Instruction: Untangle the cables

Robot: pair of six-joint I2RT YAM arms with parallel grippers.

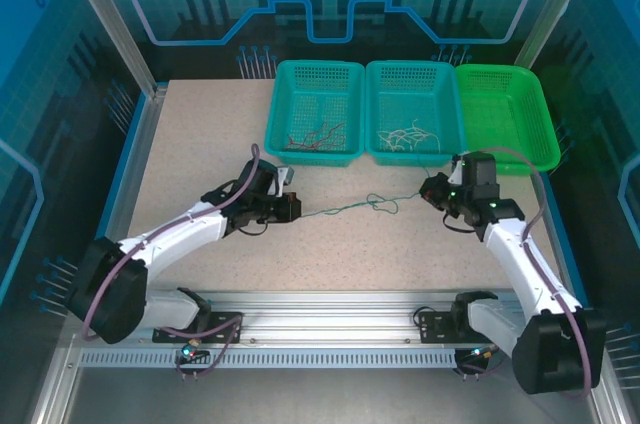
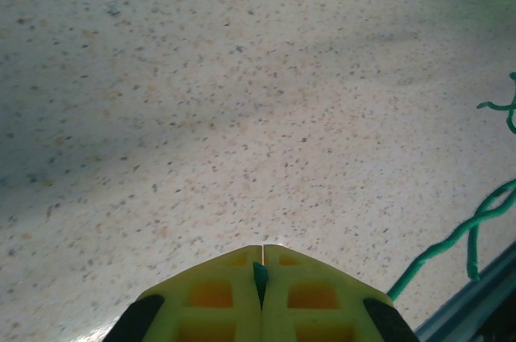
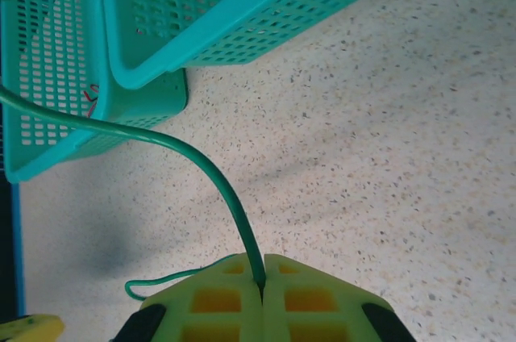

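Note:
A dark green cable [image 1: 345,208] runs taut across the table between both grippers, with a small knot [image 1: 381,204] right of its middle. My left gripper [image 1: 296,208] is shut on its left end; a bit of green wire [image 2: 260,276] shows pinched between the yellow fingers [image 2: 218,294], and more cable [image 2: 476,221] lies to the right. My right gripper [image 1: 431,190] is shut on the other end, and the green cable [image 3: 205,160] arches up out of the jaws [image 3: 262,265]. Red cables [image 1: 315,136] lie in the left teal basket, whitish cables [image 1: 408,134] in the middle one.
Three baskets stand in a row at the back: left teal basket [image 1: 300,69], middle teal basket [image 1: 412,69] and a bright green basket [image 1: 505,114]. In the right wrist view the teal baskets [image 3: 242,19] sit close ahead. An aluminium rail [image 1: 330,314] runs along the near edge.

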